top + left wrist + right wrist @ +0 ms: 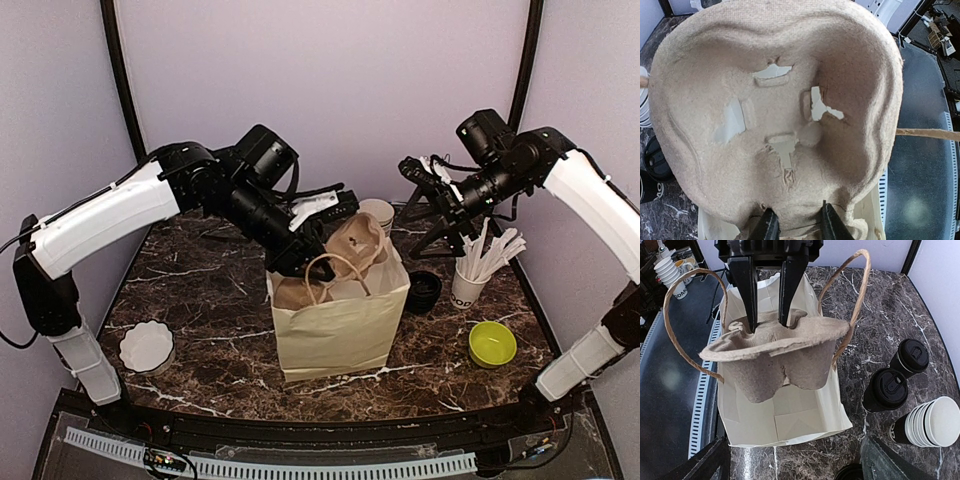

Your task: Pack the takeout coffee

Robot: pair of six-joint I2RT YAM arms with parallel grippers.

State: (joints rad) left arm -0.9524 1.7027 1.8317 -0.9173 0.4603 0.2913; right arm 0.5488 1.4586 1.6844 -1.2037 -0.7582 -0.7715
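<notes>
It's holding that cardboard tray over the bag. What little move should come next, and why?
Probably lower the tray straight down into the bag. The left tool grips its narrow middle, and it hangs over the open mouth, between the handles, only partly inside. The lidded cups stand beside the bag, so the tray likely goes in first.

The cup carrier (715,60) is rough, fibrous moulded pulp, the paper bag (340,330) matt, the tabletop (200,290) glossy marble, the coffee lids (888,386) faintly shiny black plastic.
</notes>
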